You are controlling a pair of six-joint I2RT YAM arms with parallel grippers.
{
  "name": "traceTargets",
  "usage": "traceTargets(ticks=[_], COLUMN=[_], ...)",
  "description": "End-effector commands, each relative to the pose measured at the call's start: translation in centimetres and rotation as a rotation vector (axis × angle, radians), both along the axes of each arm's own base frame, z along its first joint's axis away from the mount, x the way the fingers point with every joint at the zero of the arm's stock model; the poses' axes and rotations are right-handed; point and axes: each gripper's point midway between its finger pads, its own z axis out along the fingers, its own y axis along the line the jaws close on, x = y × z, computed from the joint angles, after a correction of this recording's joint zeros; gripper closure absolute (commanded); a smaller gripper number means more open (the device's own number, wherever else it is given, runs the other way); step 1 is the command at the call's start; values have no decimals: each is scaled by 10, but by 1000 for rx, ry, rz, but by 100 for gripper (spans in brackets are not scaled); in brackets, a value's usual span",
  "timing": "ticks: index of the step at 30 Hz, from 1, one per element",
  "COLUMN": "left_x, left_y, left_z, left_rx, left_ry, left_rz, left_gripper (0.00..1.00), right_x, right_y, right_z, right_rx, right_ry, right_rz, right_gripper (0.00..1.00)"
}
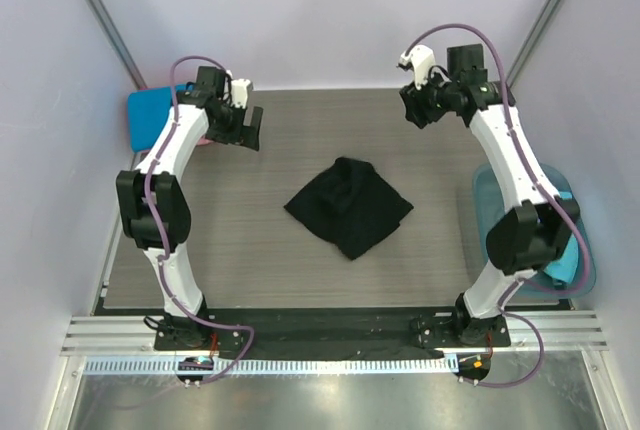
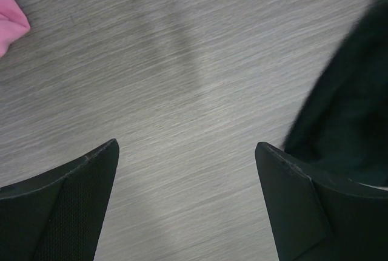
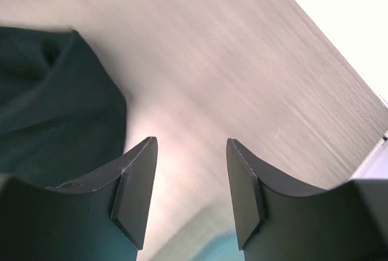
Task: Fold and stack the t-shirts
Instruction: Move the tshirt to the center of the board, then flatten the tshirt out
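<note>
Grey wood-grain table [image 1: 300, 150] between pale walls (overhead view) carries a crumpled black t-shirt [image 1: 348, 205] at its centre. Left wrist: left gripper [image 2: 186, 144] spread wide, soft pink t-shirt [image 2: 11, 21] at ten o'clock. Right wrist: right gripper [image 3: 191, 141] parted, black cloth at nine o'clock.

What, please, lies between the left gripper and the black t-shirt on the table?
Nothing: in the top external view, only bare table separates the left gripper from the black t-shirt; the left wrist view agrees.
</note>
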Motion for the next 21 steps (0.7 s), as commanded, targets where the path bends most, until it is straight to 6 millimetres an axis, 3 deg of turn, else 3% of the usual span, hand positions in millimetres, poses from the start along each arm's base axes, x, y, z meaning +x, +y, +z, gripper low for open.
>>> traceTargets(ticks=[1,2,3,5,6,8,9,10,13,16,21], left_x=[8,7,4,-4,-6,-15,-20,-21,-29,-34,-38], left_y=[-3,-1,-1,1,3,8,12,14,26,32,34], left_z=[23,23,22,16,18,11,12,12,6,4,5], left_rx=[-27,-14,-10,3,11,26,43,53,111,148,149], left_ry=[-93,-92,-87,-69,-75,-53,-57,-67,-74,-87,-92], left_rz=[14,19,13,14,16,30,39,41,50,40,52], left_gripper=[6,6,6,6,7,8,9,10,11,11,11], right_x=[34,28,11,-35,-65,-94,-111,-128,-157,-176,-169], right_y=[10,18,44,72,103,127,133,153,182,195,192], right_z=[22,16,5,-39,-62,-82,-105,-112,-138,-157,-171], right_rx=[76,79,69,-7,-37,-30,-35,-40,-62,-93,-172], right_ry=[-79,-64,-23,114,188,259,311,316,354,406,425], right_rz=[-65,-24,72,259,368,445,465,517,576,615,597], right_gripper=[45,46,48,51,53,54,54,53,52,52,52])
